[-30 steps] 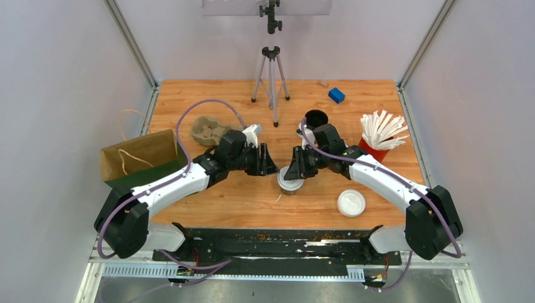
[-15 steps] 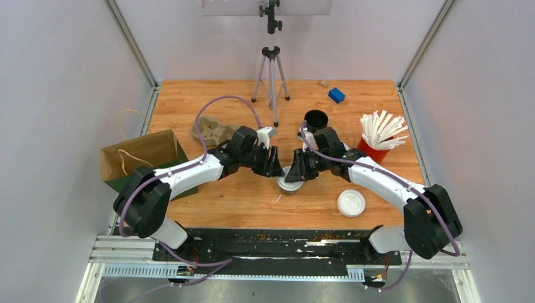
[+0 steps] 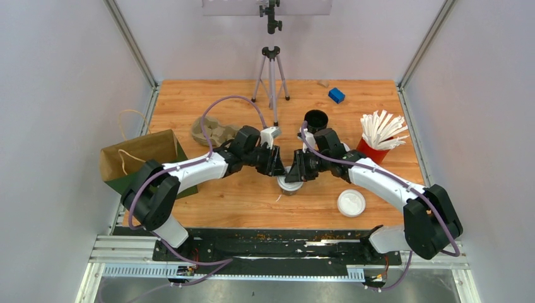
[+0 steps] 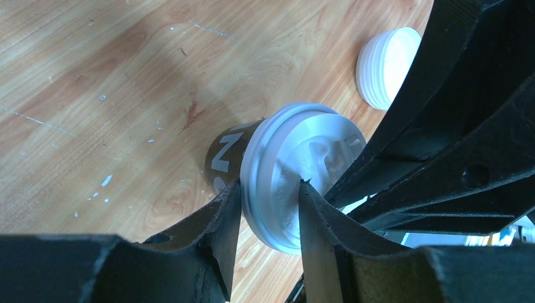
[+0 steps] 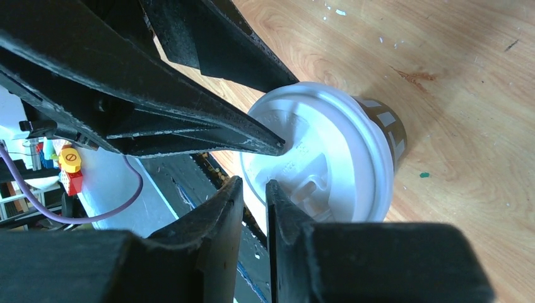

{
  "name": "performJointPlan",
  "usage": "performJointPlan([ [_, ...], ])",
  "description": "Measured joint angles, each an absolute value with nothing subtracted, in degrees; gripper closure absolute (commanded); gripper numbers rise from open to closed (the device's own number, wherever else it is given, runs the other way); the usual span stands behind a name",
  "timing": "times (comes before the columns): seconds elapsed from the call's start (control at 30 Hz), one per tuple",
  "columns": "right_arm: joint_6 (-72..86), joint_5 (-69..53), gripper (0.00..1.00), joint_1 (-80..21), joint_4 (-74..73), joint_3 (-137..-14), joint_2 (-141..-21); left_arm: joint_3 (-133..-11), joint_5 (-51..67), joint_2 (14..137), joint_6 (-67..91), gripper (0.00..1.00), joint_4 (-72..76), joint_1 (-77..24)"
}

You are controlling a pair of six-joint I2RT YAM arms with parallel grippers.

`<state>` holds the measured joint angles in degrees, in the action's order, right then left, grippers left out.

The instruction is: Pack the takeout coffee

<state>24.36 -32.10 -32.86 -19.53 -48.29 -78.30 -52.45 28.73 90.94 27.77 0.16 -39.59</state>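
Left claw (image 4: 268, 187) straddles cup (image 4: 224, 158) lid (image 4: 315, 158) rim, grip unclear; right claw (image 5: 255, 185) narrow at rim, hold unclear. Press evenly, cup upright.

Top view: lidded cup (image 3: 290, 185) partly hidden under both grippers; much of it shows below them.
Left wrist view: lid (image 4: 296, 177) sits between the fingers of the left gripper (image 4: 270, 189); contact not resolvable. Cup lettering partly covered, unreadable.
Beyond it, loose lid (image 4: 386, 66) almost wholly in view beside the other arm's finger.
Right wrist view: lid edge passes behind the tips of the right gripper (image 5: 255, 186); grip unclear.
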Motion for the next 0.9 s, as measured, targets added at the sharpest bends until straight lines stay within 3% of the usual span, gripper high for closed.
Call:
performJointPlan([
  [0.17, 24.4, -32.0, 0.79, -32.8, -18.2, -47.2, -77.8, -51.5, 29.3, 91.2, 28.7, 0.6, 2.3, -39.6],
  [0.4, 24.3, -31.9, 0.75, -32.8, -17.9, -46.9, -77.3, -47.1, 30.8, 90.4, 33.0, 0.56, 10.1, -39.2],
  [0.9, 21.1, -26.1, 0.27, -32.8, -31.3, -58.0, -70.0, -64.0, 26.3, 84.8, 30.5, 0.4, -8.6, -39.2],
])
